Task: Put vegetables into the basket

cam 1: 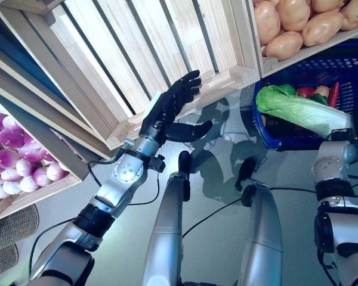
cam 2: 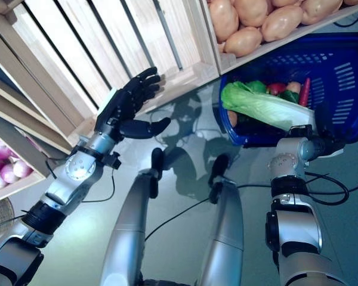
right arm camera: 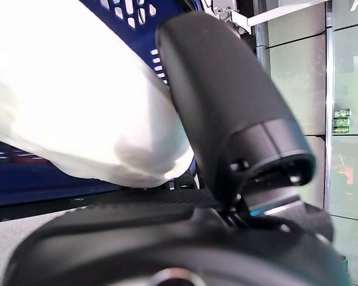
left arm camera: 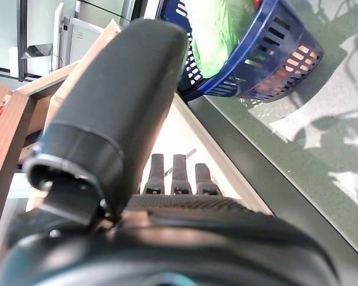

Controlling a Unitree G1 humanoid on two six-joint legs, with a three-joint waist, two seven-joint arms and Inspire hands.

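Cabbage (cam 2: 265, 106) in basket (cam 2: 346, 77), released by right robot hand (right arm camera: 238, 107).

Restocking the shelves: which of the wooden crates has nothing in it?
The slatted middle crate beside the left hand shows only bare slats; the one toward the robot's right holds potatoes, the other purple-white bulbs.

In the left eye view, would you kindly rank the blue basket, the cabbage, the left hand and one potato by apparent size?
1. Blue basket, partly cut off.
2. Cabbage.
3. Left hand, nearly the cabbage's size; unsure.
4. Potato.
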